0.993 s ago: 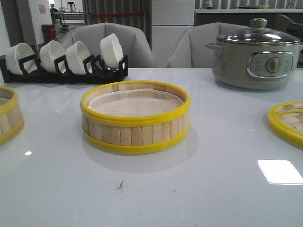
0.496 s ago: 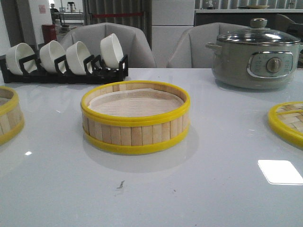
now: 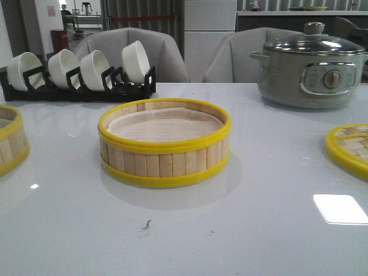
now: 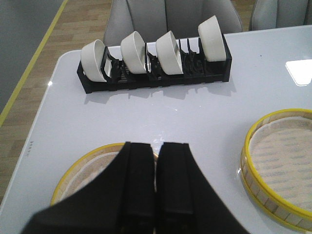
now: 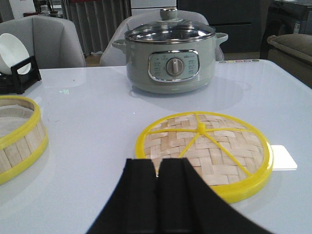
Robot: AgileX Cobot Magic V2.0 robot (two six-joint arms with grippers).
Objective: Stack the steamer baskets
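One steamer basket [image 3: 164, 144] with yellow rims and a pale liner stands in the middle of the table; it also shows as the steamer basket [image 4: 280, 165] and the steamer basket [image 5: 17, 136] in the wrist views. A second basket [image 3: 8, 144] sits at the left edge, and my left gripper [image 4: 156, 146] hovers shut above that basket [image 4: 80, 173], holding nothing. The flat woven lid [image 3: 351, 148] lies at the right edge. My right gripper [image 5: 156, 163] is shut and empty above the near-left rim of the lid [image 5: 209, 148]. Neither gripper shows in the front view.
A black rack [image 3: 77, 89] with several white bowls [image 3: 135, 60] stands at the back left. A grey-green electric pot [image 3: 310, 66] with a glass lid stands at the back right. Chairs sit behind the table's far edge.
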